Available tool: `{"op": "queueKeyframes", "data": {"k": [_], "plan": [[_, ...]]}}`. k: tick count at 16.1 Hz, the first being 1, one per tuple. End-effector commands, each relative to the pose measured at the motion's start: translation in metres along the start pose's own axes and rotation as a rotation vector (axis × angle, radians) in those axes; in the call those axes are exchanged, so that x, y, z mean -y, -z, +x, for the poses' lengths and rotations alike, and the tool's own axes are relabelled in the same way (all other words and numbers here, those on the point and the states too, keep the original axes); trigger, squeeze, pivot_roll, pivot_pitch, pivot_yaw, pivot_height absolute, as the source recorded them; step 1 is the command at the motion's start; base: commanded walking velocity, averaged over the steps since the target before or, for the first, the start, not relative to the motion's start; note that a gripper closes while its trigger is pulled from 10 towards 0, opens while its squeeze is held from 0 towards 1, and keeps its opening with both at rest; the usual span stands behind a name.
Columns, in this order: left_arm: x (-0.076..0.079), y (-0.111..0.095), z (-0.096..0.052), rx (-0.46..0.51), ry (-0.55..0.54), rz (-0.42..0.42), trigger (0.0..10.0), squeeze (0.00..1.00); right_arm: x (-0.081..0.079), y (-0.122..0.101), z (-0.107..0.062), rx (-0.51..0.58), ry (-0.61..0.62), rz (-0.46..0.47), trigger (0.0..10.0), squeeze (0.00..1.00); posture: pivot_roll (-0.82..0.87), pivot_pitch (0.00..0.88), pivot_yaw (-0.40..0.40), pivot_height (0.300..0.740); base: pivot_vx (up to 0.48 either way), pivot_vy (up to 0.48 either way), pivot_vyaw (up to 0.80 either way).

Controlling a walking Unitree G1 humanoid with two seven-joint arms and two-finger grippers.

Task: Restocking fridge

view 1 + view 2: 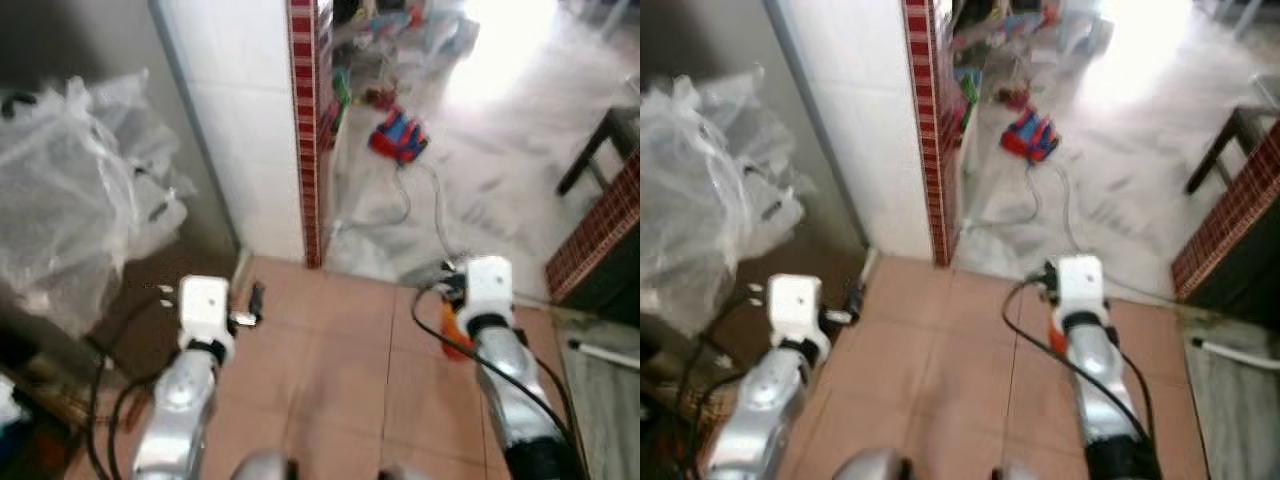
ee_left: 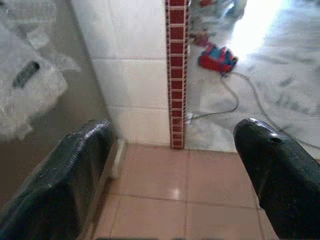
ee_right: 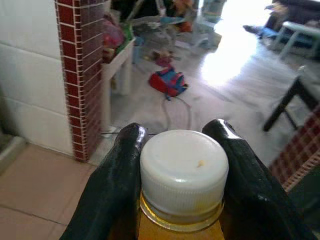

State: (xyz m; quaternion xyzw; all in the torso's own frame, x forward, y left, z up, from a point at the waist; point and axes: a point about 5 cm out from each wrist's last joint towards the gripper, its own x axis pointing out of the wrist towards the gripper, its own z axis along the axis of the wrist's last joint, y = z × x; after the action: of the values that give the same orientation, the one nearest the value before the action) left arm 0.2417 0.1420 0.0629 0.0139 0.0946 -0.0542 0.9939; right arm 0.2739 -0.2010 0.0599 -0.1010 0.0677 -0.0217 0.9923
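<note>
At the lower right of the left eye view the right hand (image 3: pixel 175 150) is clenched on a bottle of amber liquid with a ribbed white plastic cap (image 3: pixel 183 172). In the right wrist view its two black fingers (image 3: pixel 117 175) press on either side just below the cap, and the head views show a patch of orange (image 1: pixel 455 330) beside the silver forearm. At the lower left the left hand (image 2: pixel 172 165) is released, its fingers spread wide with nothing between them, above the salmon-pink tiled floor (image 1: pixel 330 360).

Further up, a white tiled wall edged with a strip of dark red mosaic tiles (image 1: pixel 303 130) ends at a corner. To the upper left lie crumpled clear plastic bags (image 1: pixel 70 190). Beyond the corner, at the upper centre, a red and blue toy-like object (image 1: pixel 398 137) and a pale cable (image 1: pixel 420 200) lie on a bright grey floor.

No fridge can be made out, so the step in hand is probably carrying the bottle towards it. To do this well, the grip near the cap should stay firm and the bottle upright, since a hold so high lets the body swing. The walk should steer clear of the wall corner and the cable, and the free left hand suits the fridge door.
</note>
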Motion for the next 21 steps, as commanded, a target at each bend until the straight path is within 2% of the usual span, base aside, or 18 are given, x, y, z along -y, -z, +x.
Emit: {"op": "queueKeyframes", "data": {"k": [1, 5, 6, 9, 10, 12, 13, 15, 17, 19, 21], "plan": [[-0.011, -0.002, 0.0, -0.002, -0.031, 0.026, 10.0, 0.0, -0.007, -0.015, 0.004, 0.059, -0.01, 0.01, 10.0, 0.0, 0.07, 0.0, 0.025, 0.74, 0.0, 0.48, 0.0], [-0.009, -0.001, -0.001, 0.0, -0.039, 0.041, 10.0, 0.0, -0.008, -0.016, 0.004, 0.072, -0.018, 0.019, 10.0, 0.0, 0.07, 0.0, 0.031, 0.74, 0.0, 0.48, 0.0], [-0.009, -0.003, -0.001, 0.012, -0.059, 0.033, 10.0, 0.0, -0.008, -0.02, 0.005, 0.091, -0.035, -0.015, 10.0, 0.0, 0.07, 0.002, 0.031, 0.74, 0.0, 0.48, 0.0], [-0.01, -0.009, -0.001, 0.051, -0.103, 0.029, 10.0, 0.0, -0.01, -0.02, 0.005, 0.094, -0.058, -0.01, 10.0, 0.0, 0.07, 0.0, 0.024, 0.74, 0.0, 0.447, 0.27], [-0.013, -0.013, -0.002, 0.079, -0.13, 0.048, 10.0, 0.0, -0.013, -0.02, 0.004, 0.094, -0.067, -0.016, 10.0, 0.0, 0.07, 0.0, 0.021, 0.74, 0.0, 0.0, 0.8], [-0.017, -0.014, -0.002, 0.091, -0.155, 0.014, 10.0, 0.0, -0.013, -0.02, 0.005, 0.095, -0.07, -0.021, 10.0, 0.0, 0.08, 0.0, 0.02, 0.74, 0.0, 0.0, 0.8], [-0.02, -0.017, -0.002, 0.118, -0.18, 0.081, 10.0, 0.0, -0.012, -0.02, 0.006, 0.092, -0.069, -0.027, 10.0, 0.0, 0.08, 0.0, 0.019, 0.74, 0.0, 0.0, 0.8], [-0.024, -0.018, -0.001, 0.113, -0.215, 0.071, 10.0, 0.0, -0.011, -0.021, 0.006, 0.097, -0.074, -0.029, 10.0, 0.0, 0.07, 0.0, 0.018, 0.74, 0.0, 0.0, 0.8], [-0.021, -0.017, 0.001, 0.117, -0.212, 0.094, 10.0, 0.0, -0.009, -0.021, 0.007, 0.097, -0.074, -0.04, 10.0, 0.0, 0.06, 0.0, 0.014, 0.74, 0.0, 0.0, 0.8], [-0.019, -0.016, 0.003, 0.109, -0.186, 0.066, 10.0, 0.0, -0.008, -0.022, 0.008, 0.101, -0.073, -0.041, 10.0, 0.0, 0.06, 0.0, 0.01, 0.74, 0.0, 0.0, 0.79], [-0.016, -0.018, 0.004, 0.126, -0.153, 0.048, 10.0, 0.0, -0.007, -0.024, 0.01, 0.105, -0.063, -0.029, 10.0, 0.0, 0.06, 0.0, 0.008, 0.74, 0.0, 0.0, 0.0]]}}
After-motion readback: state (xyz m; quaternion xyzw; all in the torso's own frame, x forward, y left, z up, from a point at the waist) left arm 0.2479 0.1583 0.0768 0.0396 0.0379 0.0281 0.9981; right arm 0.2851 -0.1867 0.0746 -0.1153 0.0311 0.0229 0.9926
